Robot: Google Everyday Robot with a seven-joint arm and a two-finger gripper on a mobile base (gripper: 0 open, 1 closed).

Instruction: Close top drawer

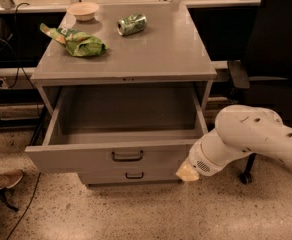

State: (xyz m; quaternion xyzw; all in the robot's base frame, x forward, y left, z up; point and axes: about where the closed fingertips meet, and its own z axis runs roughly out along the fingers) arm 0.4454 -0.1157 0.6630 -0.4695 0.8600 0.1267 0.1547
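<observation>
The top drawer (111, 156) of the grey cabinet stands partly open, its deep box empty, with a small dark bar handle (127, 156) centred on its front. My gripper (187, 172) is at the right end of the drawer front, low against its lower corner, at the tip of my white arm (251, 136), which comes in from the right. A lower drawer's handle (134, 175) shows just beneath.
On the cabinet top (151, 54) lie a green crumpled bag (81, 43), a green can on its side (132, 24) and a small bowl (83, 10). A black office chair (271, 69) stands at the right. A shoe (3, 180) is at the left on the speckled floor.
</observation>
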